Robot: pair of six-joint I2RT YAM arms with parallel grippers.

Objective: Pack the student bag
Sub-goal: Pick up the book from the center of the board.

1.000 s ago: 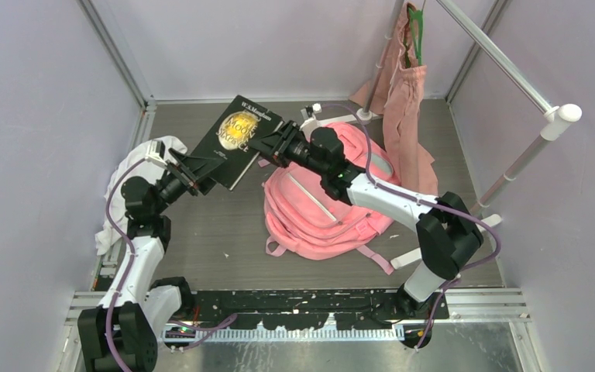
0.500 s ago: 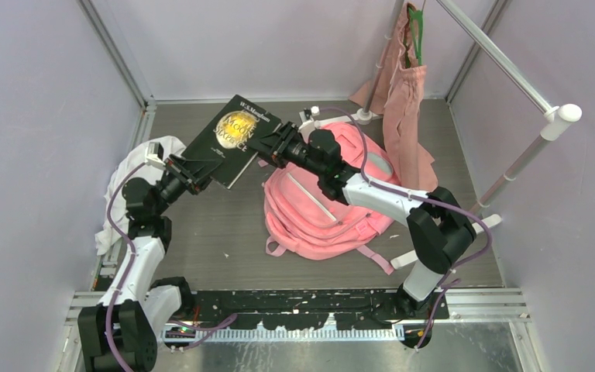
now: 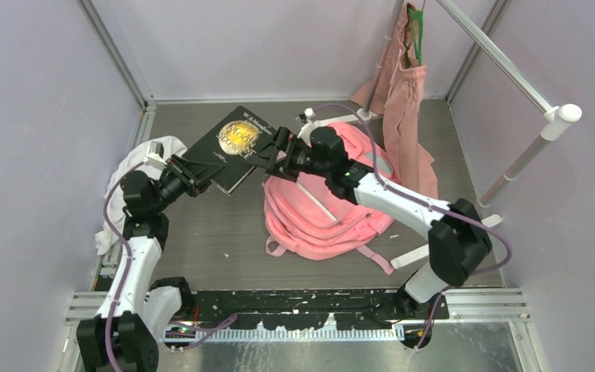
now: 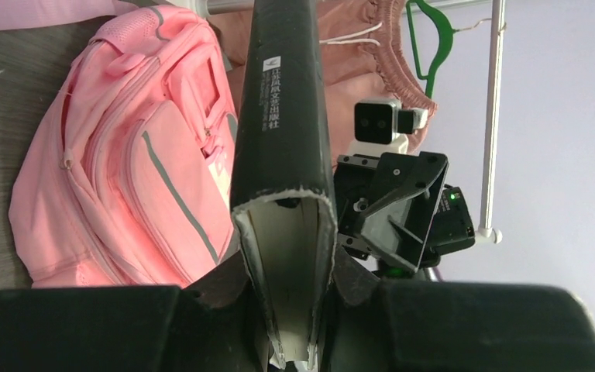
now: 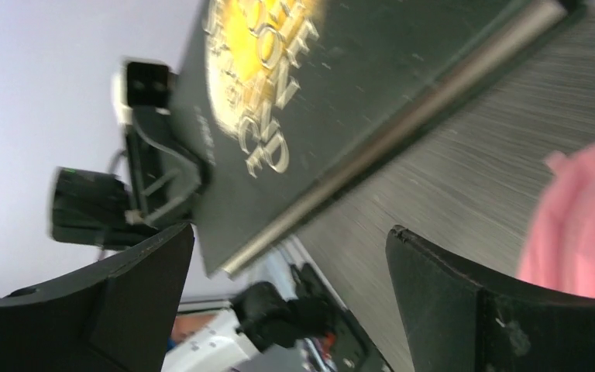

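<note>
The student bag [image 3: 325, 209], a pink backpack, lies flat on the table right of centre; it also shows in the left wrist view [image 4: 116, 178]. A black book with a gold emblem [image 3: 236, 139] hangs in the air to the left of and beyond the bag. My left gripper [image 3: 200, 168] is shut on its near-left corner, the spine [image 4: 279, 116] running up between the jaws [image 4: 287, 287]. My right gripper [image 3: 271, 155] stands open at the book's right edge. The book [image 5: 341, 85] lies just ahead of the gripper's gap [image 5: 292, 231], touching neither finger.
A white cloth [image 3: 143, 167] is heaped at the left wall behind my left arm. A dusty-pink pair of trousers on a green hanger [image 3: 403, 101] hangs from a white rack [image 3: 511, 70] at the back right. Enclosure walls stand close on three sides.
My left gripper shut on the book's corner. Then my right gripper opened and let go of the book's far edge. The book has stayed in about the same place.
</note>
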